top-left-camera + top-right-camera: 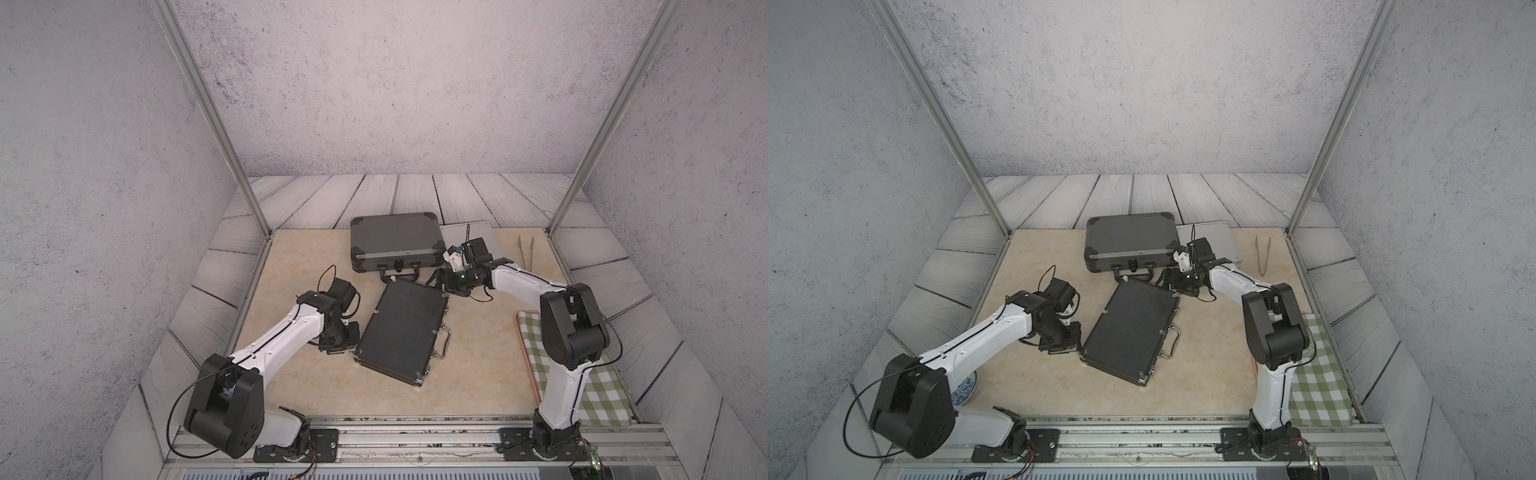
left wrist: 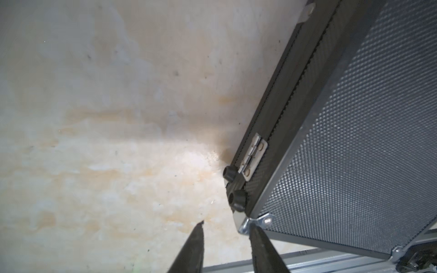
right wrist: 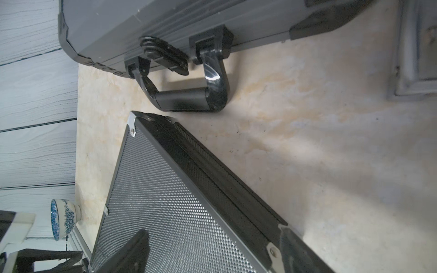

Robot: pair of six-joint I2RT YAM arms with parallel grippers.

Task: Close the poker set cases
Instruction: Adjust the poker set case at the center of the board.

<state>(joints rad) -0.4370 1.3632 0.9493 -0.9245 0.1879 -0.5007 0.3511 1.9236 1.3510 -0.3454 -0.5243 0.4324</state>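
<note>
A flat black textured case lies skewed mid-table, lid down on its base, metal handle facing right. Behind it stands the large dark-grey ribbed case, lid down, handle towards the front. A small silver case lies beside it, partly hidden by my right arm. My left gripper is open at the black case's near-left corner, with one fingertip against the metal corner piece. My right gripper stands wide open across the far-right corner of the black case, holding nothing.
A blue-and-white bowl stands near the left arm's base. Wooden tongs lie at the back right. A green checked cloth covers the right front. Slanted metal posts rise at the table's back corners.
</note>
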